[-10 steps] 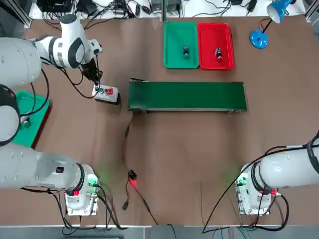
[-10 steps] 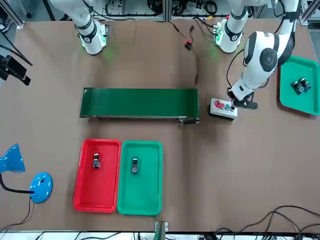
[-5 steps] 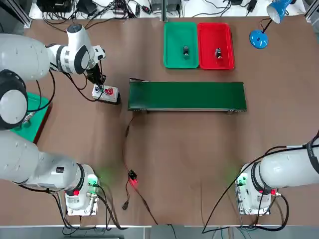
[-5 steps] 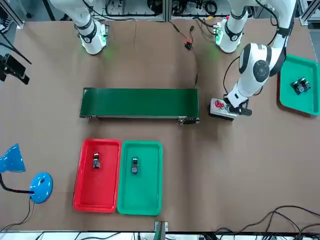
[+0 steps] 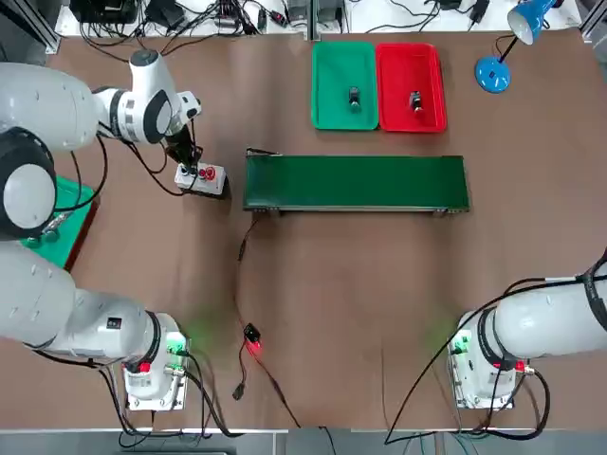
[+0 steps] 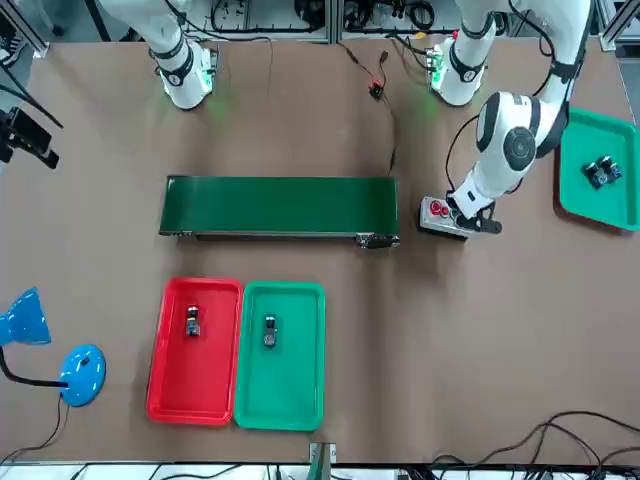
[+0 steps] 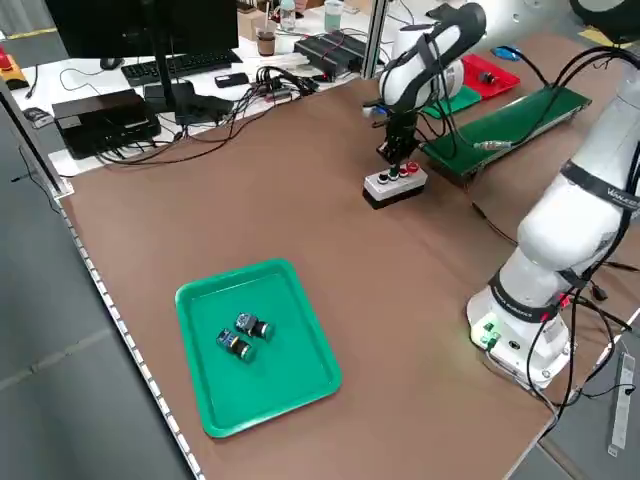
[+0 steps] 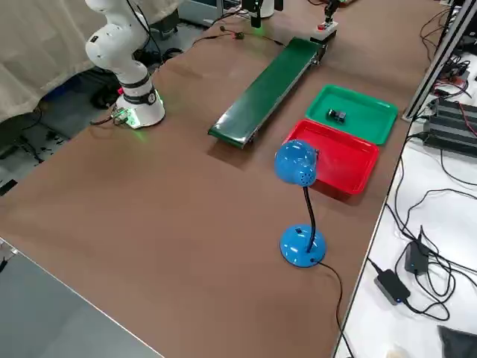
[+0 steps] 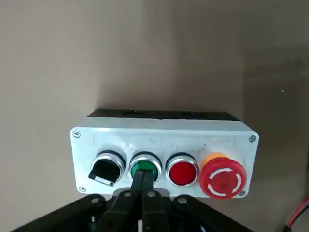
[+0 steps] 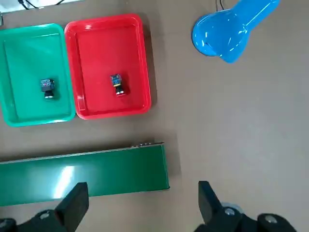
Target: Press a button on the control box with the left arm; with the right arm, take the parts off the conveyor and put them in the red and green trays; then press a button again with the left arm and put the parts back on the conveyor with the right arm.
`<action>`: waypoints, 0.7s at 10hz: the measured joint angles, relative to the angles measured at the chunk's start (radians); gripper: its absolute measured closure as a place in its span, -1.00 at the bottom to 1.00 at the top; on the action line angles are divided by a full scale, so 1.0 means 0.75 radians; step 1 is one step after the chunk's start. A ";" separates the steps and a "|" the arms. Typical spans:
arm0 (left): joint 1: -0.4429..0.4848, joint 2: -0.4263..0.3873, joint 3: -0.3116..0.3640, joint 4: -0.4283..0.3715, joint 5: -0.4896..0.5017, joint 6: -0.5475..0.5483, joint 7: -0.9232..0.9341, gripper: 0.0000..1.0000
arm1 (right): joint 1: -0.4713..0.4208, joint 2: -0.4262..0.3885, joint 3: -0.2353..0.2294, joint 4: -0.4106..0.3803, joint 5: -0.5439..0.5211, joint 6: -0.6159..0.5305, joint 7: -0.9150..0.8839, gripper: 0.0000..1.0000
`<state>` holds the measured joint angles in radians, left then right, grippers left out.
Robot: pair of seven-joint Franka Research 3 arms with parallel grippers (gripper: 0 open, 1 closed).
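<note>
And it's the left gripper (image 9: 142, 176) at work, fingers pinched together, poised at the green button (image 9: 145, 167) on the control box (image 5: 204, 179); contact I can't call. With one part (image 5: 354, 97) in the green tray (image 5: 327, 62) and another part (image 5: 415, 101) in the red tray (image 5: 427, 62), this looks like the second press. From the box, overhead: conveyor (image 5: 356, 183) at three o'clock, trays toward two. Beyond the conveyor's right end waits the right gripper (image 10: 143, 186), jaws wide, nothing between them. Next move, I judge: a straight push, a clean lift, then the right arm goes in for the parts. And the left wrist view picks out green from its neighbour, the red button (image 9: 183, 173); overhead, the arm muddles exactly which button is being targeted!
</note>
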<state>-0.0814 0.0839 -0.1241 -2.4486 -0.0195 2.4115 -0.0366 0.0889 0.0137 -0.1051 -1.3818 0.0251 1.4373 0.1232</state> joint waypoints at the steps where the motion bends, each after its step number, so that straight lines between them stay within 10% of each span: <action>1: 0.000 0.005 0.000 0.000 0.000 0.001 0.000 0.98 | 0.000 0.000 0.000 0.000 0.000 0.000 0.000 -1.00; 7: 0.000 0.015 0.000 0.008 0.000 -0.001 0.000 0.98 | 0.000 0.000 0.000 0.000 0.000 0.000 -0.001 -1.00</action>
<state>-0.0811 0.0951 -0.1241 -2.4429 -0.0195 2.4105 -0.0366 0.0889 0.0136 -0.1050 -1.3817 0.0251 1.4373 0.1227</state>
